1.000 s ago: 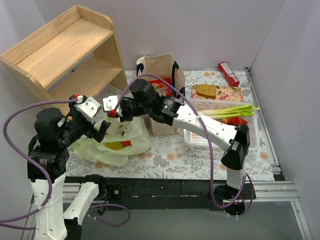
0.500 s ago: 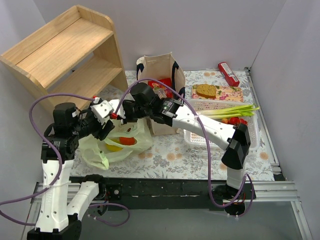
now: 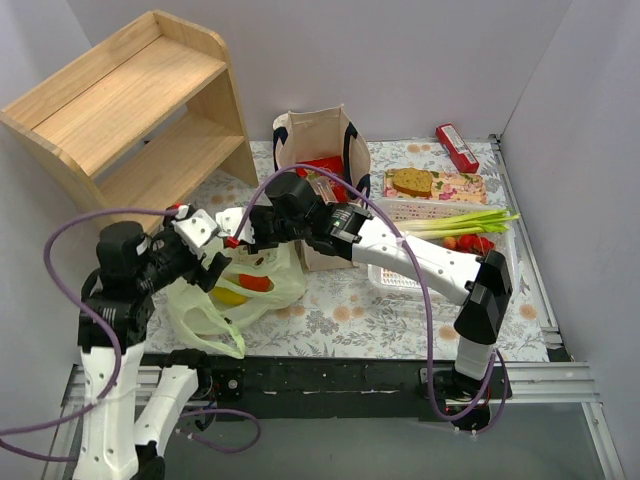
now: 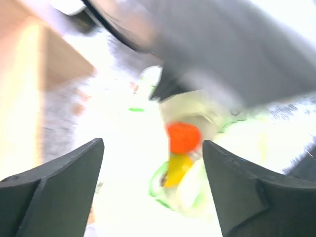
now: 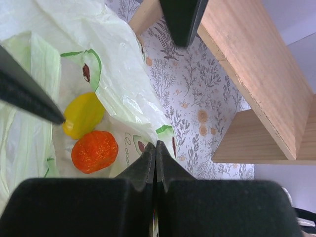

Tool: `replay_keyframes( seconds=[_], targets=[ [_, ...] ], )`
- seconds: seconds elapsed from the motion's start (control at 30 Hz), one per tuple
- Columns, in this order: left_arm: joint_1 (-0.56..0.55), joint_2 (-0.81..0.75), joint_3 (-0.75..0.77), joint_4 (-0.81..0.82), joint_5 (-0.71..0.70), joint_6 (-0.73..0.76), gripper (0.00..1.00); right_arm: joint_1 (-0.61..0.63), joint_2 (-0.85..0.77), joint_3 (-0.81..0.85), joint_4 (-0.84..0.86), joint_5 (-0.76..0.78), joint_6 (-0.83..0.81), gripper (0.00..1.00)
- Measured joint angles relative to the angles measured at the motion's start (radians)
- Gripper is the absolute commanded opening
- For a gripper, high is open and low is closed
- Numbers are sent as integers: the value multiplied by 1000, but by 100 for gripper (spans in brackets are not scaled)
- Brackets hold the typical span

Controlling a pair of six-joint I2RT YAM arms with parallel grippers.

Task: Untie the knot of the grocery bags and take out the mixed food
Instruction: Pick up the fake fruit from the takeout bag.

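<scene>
Left gripper (image 4: 153, 142) held spread, nothing between its 2 fingers, pale green plastic bag (image 5: 113, 54) just beyond them, right gripper (image 5: 155, 146) clenched over the bag's edge, orange round fruit (image 5: 95, 150) and yellow pepper (image 5: 84, 114) seen inside, beside its tips.

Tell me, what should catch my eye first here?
Front left on the flowered table lies a crinkly pale green plastic bag, with an orange round fruit and a yellow pepper showing inside. The left tool faces it wide open; the right tool is shut at its edge. Behind stand a wooden shelf and a beige canvas tote.
</scene>
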Motion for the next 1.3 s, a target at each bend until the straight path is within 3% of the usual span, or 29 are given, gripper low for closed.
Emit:
replay_keyframes(
  seconds=[0.2, 0.43, 0.5, 0.53, 0.6, 0.67, 0.7, 0.73, 0.9, 1.03, 1.17, 1.3],
  targets=[
    [0, -185, -79, 115, -80, -47, 87, -3, -53, -34, 6, -26, 8, 1],
    [0, -84, -124, 140, -53, -68, 84, -13, -85, -39, 6, -79, 30, 1],
    [0, -43, -146, 155, -50, -70, 78, -14, -98, -55, 5, -95, 29, 1],
    [0, -24, -156, 159, -47, -69, 73, -14, -105, -63, 4, -101, 29, 1],
    [0, 11, -167, 166, -33, -66, 53, -14, -111, -70, 0, -109, 29, 1],
    [0, 42, -168, 175, -13, -66, 39, -14, -111, -70, 1, -112, 28, 28],
    [0, 55, -168, 180, 3, -62, 13, -14, -111, -71, 2, -111, 25, 42],
    [0, 65, -168, 182, 18, -63, 2, -14, -113, -74, 4, -104, 31, 44],
    [0, 89, -167, 190, 40, -85, 0, -13, -147, -119, 29, -48, 61, 45],
    [0, 91, -147, 203, -12, -174, 0, -18, -326, -349, 106, -115, 79, 57],
    [9, 89, -95, 208, -20, -251, 0, 20, -491, -590, 240, -177, 84, 49],
    [34, 88, -54, 210, 2, -299, 0, 58, -385, -581, 353, -190, 130, 48]
  ],
)
